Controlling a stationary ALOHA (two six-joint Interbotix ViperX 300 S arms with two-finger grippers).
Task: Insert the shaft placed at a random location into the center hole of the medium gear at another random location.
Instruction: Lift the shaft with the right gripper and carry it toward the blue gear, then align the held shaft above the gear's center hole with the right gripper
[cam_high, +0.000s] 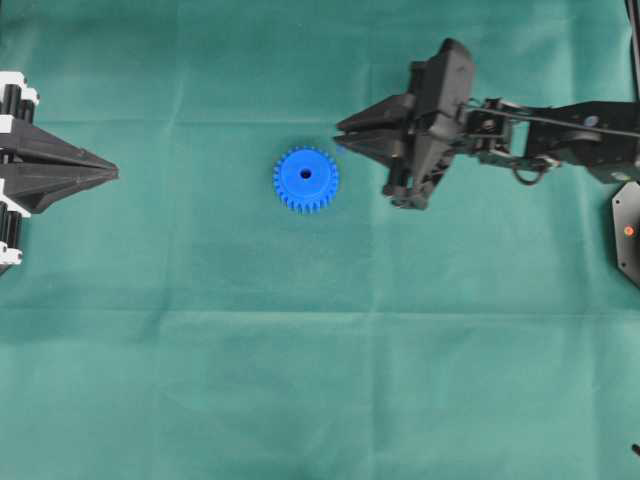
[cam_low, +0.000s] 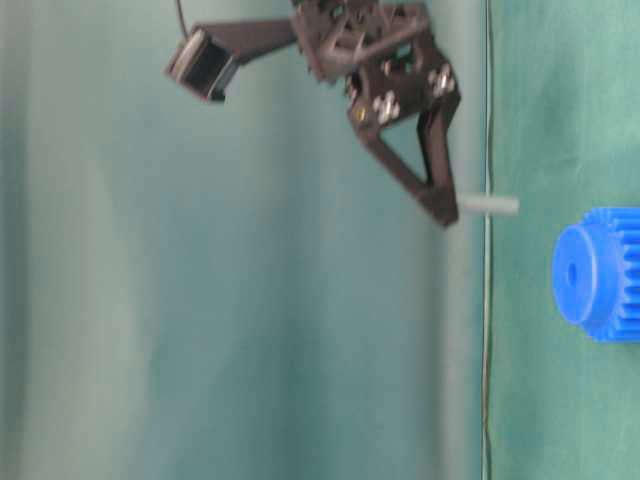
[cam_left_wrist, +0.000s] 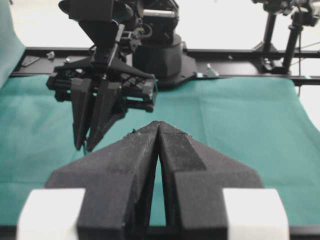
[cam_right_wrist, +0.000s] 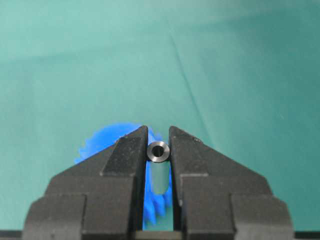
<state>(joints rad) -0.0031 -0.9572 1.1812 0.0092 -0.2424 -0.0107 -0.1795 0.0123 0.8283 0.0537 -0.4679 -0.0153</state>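
Observation:
The blue medium gear (cam_high: 305, 179) lies flat on the green cloth, its center hole (cam_high: 304, 176) facing up and uncovered. My right gripper (cam_high: 343, 134) hovers just right of the gear, raised above the cloth, and is shut on the shaft (cam_right_wrist: 159, 151), a small silvery pin seen end-on between the fingertips. In the table-level view the shaft (cam_low: 488, 205) sticks out from the fingertips toward the cloth, off to one side of the gear (cam_low: 600, 272). The right wrist view shows the gear (cam_right_wrist: 107, 142) behind the fingers. My left gripper (cam_high: 113, 174) is shut and empty at the left edge.
Green cloth (cam_high: 320, 380) covers the whole table. The right arm (cam_high: 560, 130) reaches in from the right edge. A black base plate (cam_high: 628, 230) sits at the right edge. The left wrist view shows my right gripper (cam_left_wrist: 86, 145) and a black frame rail (cam_left_wrist: 240, 77) behind.

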